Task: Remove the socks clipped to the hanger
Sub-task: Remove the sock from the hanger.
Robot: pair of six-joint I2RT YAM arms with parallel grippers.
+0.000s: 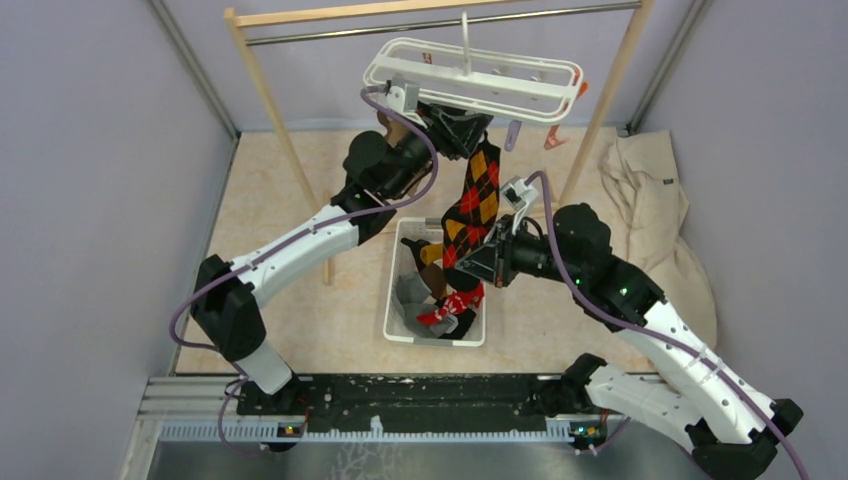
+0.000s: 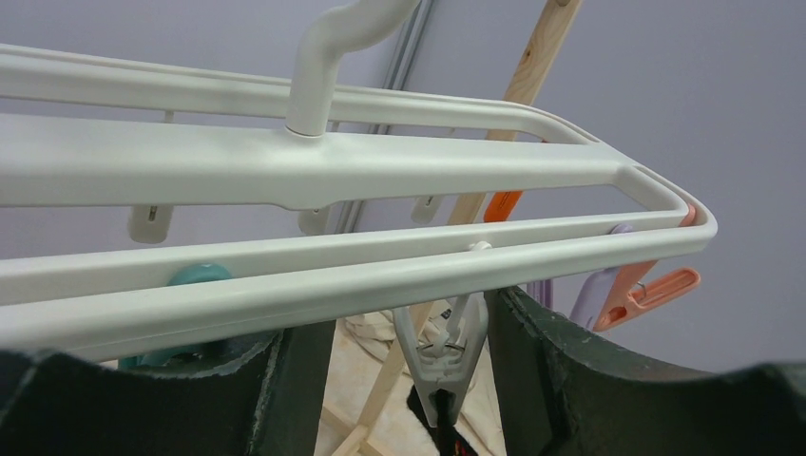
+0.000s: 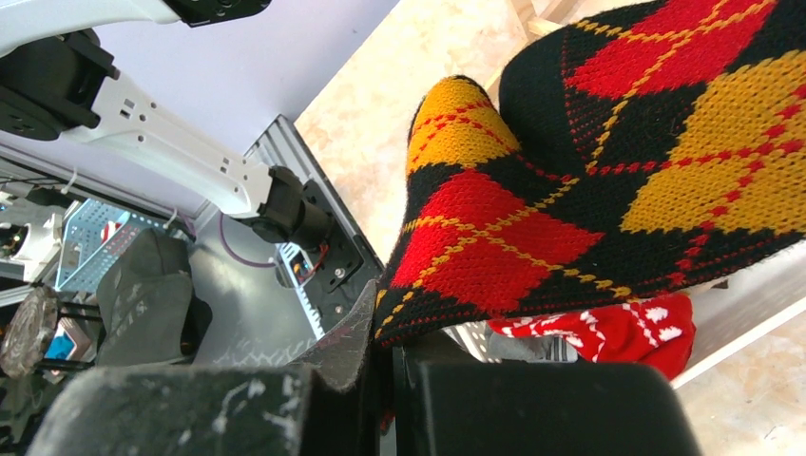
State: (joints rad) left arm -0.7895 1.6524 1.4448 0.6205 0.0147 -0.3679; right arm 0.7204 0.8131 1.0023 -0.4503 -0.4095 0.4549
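Argyle sock [image 1: 478, 195] hangs far-centre, its top caught in a white clip [image 2: 442, 361] under the hanger [image 2: 380, 171], its toe over the basket [image 1: 391, 300].

Right gripper [image 3: 390, 380] has fingers pressed together on the sock's lower knit, probably to keep it taut and steer the drop.

Left gripper [image 2: 418, 380] has fingers spread either side of the clip, presumably placed to squeeze it open.

The hanger's near rail sits just above those fingers, so headroom is tight. The wooden rack [image 1: 272, 120] post stands to the left. Judged exit: down and nearward, toward the basket.
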